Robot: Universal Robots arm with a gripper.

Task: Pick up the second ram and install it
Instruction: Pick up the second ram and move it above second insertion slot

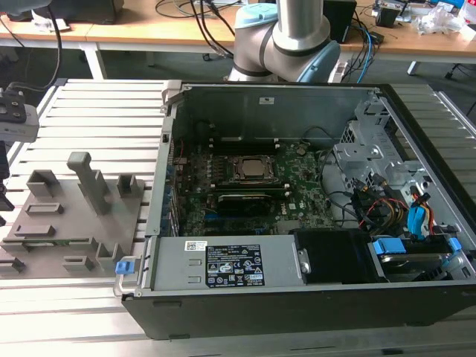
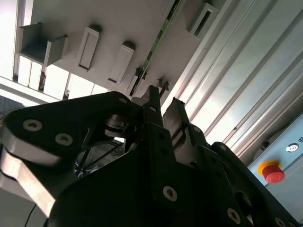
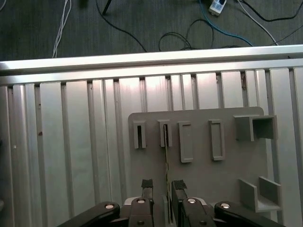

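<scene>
**Gripper of black metal above the second ram, a long thin green circuit-board stick**

In the exterior view, a black open computer case lies on a table of ribbed aluminium profiles. Inside the case is a large green motherboard. The grey and light-blue robot arm rises behind the case. A grey plastic holder tray with upright blocks and slots lies on the table at the exterior view's left of the case.

In the first wrist view, the second ram stands on its edge in the holder tray and appears as a fine line. One end sits in a small slotted block, and the other end sits in another, below the two fingers of the gripper. The fingers are apart, still above the stick, so they do not press it.

In the second wrist view, the gripper is close to the tray and its tips point at the near end of the second ram. A red round button sits beside the table.
</scene>
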